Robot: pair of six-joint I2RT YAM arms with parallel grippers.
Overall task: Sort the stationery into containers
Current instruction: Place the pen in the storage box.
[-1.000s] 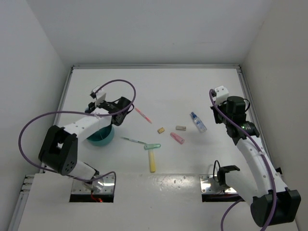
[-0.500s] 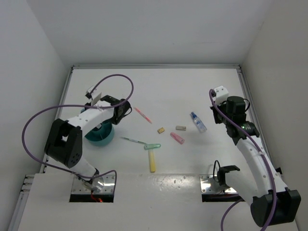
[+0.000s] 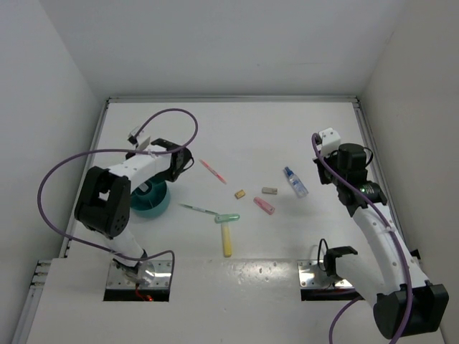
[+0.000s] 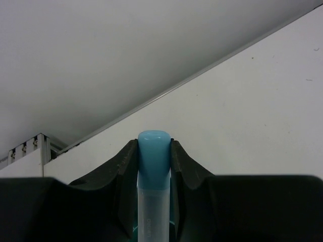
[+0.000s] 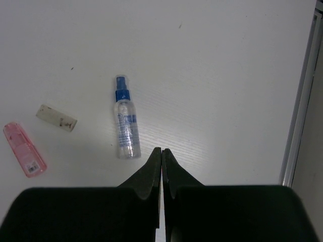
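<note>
My left gripper is shut on a light-blue marker, gripping its cap. In the top view the left gripper hangs just beyond the far rim of the round teal cup. On the table lie a pink-red pen, a green pen, a pale green marker, a yellow marker, two tan erasers, a pink marker and a clear blue-capped bottle. My right gripper is shut and empty, just right of the bottle.
A raised metal rail runs along the table's right edge, close to my right gripper. White walls enclose the table on the left, back and right. The left arm's purple cable loops above the cup.
The left arm has moved its elbow slightly to the right and the gripper has shifted slightly toward the back, uncovering more of the teal cup. The right arm and the table items have not moved.
</note>
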